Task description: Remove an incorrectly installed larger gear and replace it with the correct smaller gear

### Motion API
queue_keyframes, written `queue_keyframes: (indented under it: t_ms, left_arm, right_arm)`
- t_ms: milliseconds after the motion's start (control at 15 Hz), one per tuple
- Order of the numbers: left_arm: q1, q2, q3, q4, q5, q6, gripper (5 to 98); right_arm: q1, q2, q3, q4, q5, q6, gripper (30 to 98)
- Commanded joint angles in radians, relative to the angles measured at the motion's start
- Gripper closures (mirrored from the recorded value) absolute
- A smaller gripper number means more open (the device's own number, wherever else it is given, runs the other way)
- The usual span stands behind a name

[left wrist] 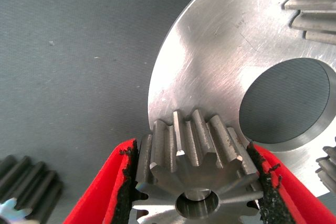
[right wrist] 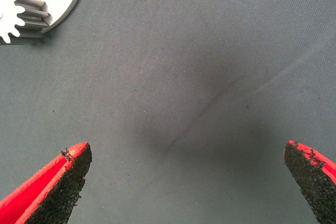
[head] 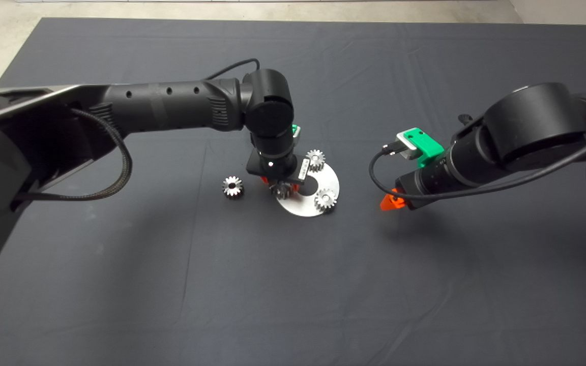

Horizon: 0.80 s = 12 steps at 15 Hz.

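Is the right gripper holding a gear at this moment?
No. In the right wrist view the right gripper has its red fingers spread wide over bare mat, nothing between them.

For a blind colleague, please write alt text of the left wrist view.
The left claw is shut on a silver gear at the edge of a round metal plate. The plate has a centre hole; another gear lies apart on the dark mat.

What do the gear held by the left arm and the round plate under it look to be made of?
The gear in the left end effector: looks like bare machined steel, grey, dull sheen, fine tool marks on the teeth. The round plate: brighter silver metal, brushed finish with swirl scratches, possibly aluminium or steel.
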Motion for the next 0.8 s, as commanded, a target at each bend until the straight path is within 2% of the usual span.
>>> queue_keyframes:
  t_ms: [0,733]
  left_arm:
    - [-0.011,-0.007,0.003,-0.013,0.056,-0.003,54.0]
    - [-0.011,-0.006,0.000,-0.016,0.057,-0.001,58.5]
  right_arm:
    - [0.018,0.003,0.006,0.010,-0.116,0.006,31.5]
    - [0.016,0.007,0.000,0.010,-0.115,0.006,31.6]
